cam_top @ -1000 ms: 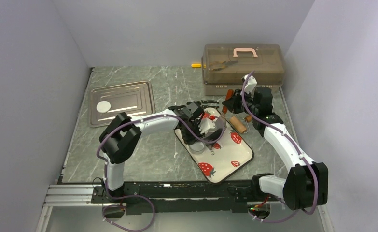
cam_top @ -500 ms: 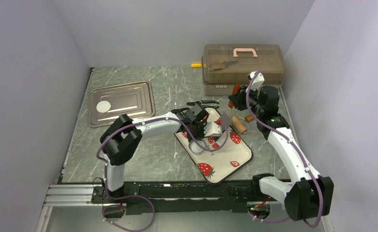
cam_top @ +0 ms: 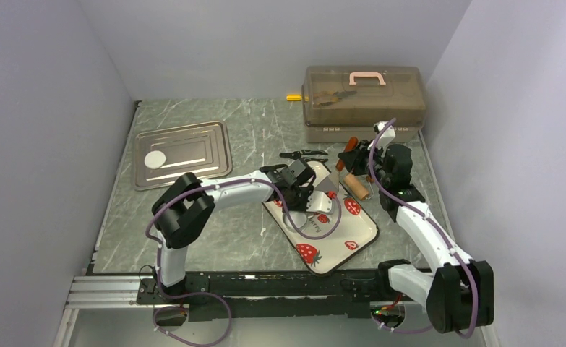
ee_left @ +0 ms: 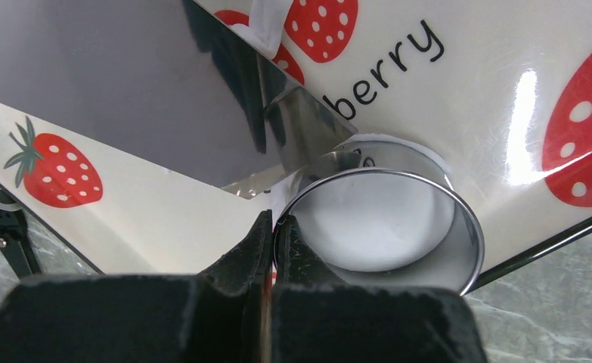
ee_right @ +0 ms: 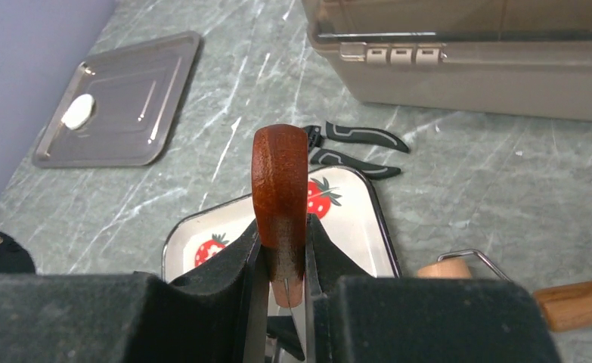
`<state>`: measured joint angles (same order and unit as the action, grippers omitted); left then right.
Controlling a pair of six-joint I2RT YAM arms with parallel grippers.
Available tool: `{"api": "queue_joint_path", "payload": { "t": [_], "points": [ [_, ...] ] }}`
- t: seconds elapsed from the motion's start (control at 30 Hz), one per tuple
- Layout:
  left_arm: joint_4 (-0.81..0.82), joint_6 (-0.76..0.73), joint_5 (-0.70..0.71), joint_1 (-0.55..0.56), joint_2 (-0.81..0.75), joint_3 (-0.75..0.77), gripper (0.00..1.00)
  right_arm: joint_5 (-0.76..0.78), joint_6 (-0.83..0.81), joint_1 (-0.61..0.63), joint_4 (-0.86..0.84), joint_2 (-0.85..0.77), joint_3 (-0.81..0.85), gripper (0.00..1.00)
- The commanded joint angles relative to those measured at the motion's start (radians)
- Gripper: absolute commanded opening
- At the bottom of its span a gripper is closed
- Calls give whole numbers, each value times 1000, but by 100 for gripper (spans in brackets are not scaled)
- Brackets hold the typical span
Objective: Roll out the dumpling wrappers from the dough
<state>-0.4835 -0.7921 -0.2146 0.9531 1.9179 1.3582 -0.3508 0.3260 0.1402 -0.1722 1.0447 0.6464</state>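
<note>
Plainly, the left end effector is pressed together on the near wall of the shiny ring, which stands on the strawberry tray; the dough lies flat inside that ring, just beside the fingertips; the right end effector pinches the wooden handle of a scraper, whose blade slants down just beside the ring; one wrapper rests on the metal tray, well apart to the left, and the left arm looks nearer to it.
</note>
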Motion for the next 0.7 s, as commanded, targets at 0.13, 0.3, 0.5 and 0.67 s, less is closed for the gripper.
{"api": "queue_joint_path", "payload": {
  "t": [0.13, 0.3, 0.5, 0.67],
  "points": [
    [36, -21, 27, 7, 28, 25, 0, 45, -120, 46, 64, -2, 10, 0],
    [5, -42, 69, 7, 27, 33, 0, 233, -277, 105, 244, -60, 39, 0],
    [-12, -50, 90, 6, 24, 19, 0, 478, -367, 117, 340, -112, 80, 0],
    [-8, -41, 93, -1, 20, 6, 0, 492, -385, 117, 373, -117, 141, 0]
  ]
}}
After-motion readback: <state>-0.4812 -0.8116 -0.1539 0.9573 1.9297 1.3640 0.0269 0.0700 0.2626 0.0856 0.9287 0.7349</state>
